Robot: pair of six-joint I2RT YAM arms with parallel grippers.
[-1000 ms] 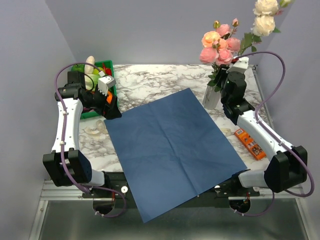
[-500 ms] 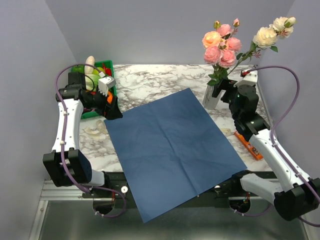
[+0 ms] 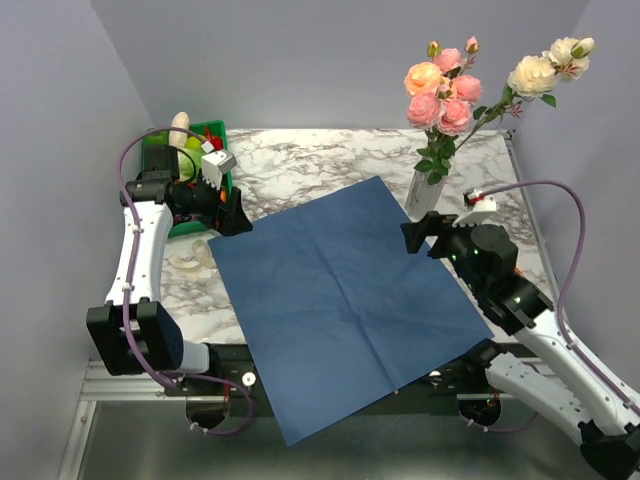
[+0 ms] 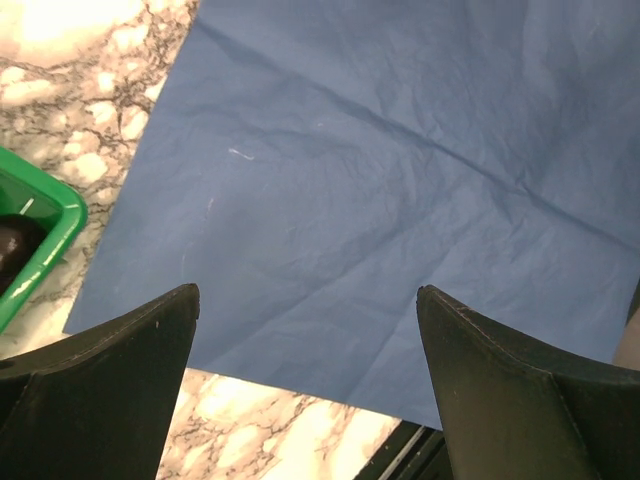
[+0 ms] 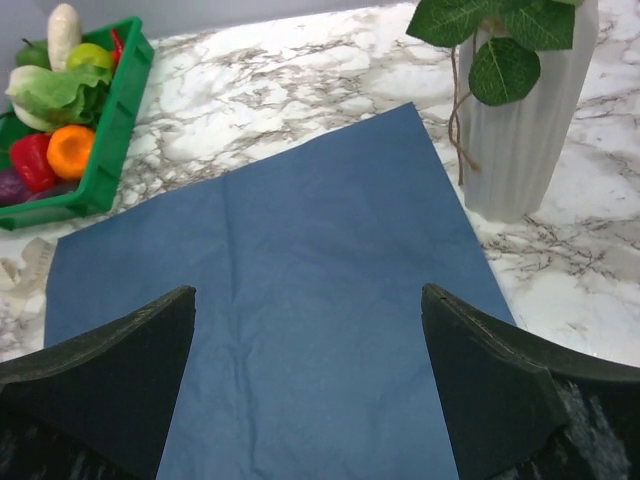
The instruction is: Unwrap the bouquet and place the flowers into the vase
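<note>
The bouquet is unwrapped: its blue paper sheet (image 3: pixel 340 300) lies flat across the middle of the table. The flowers stand in the whitish ribbed vase (image 3: pixel 425 192) at the back right, pink and peach roses (image 3: pixel 445 85) upright and cream roses (image 3: pixel 545 65) leaning right. My right gripper (image 3: pixel 415 238) hovers open over the sheet's right edge, just in front of the vase (image 5: pixel 530 130), with nothing between its fingers (image 5: pixel 308 295). Over the sheet's left corner my left gripper (image 3: pixel 238 215) is also open and empty (image 4: pixel 308 300), the blue sheet (image 4: pixel 380 170) below it.
A green tray (image 3: pixel 215 135) of colourful vegetables sits at the back left, its wall (image 5: pixel 110 130) showing in the right wrist view and a corner (image 4: pixel 45 230) in the left. A beige ribbon (image 3: pixel 190 260) lies on the marble left of the sheet. The sheet overhangs the table's near edge.
My right gripper opened wider and drew back from the vase toward the near side. The cream roses tipped to the right. The left gripper shifted slightly right.
</note>
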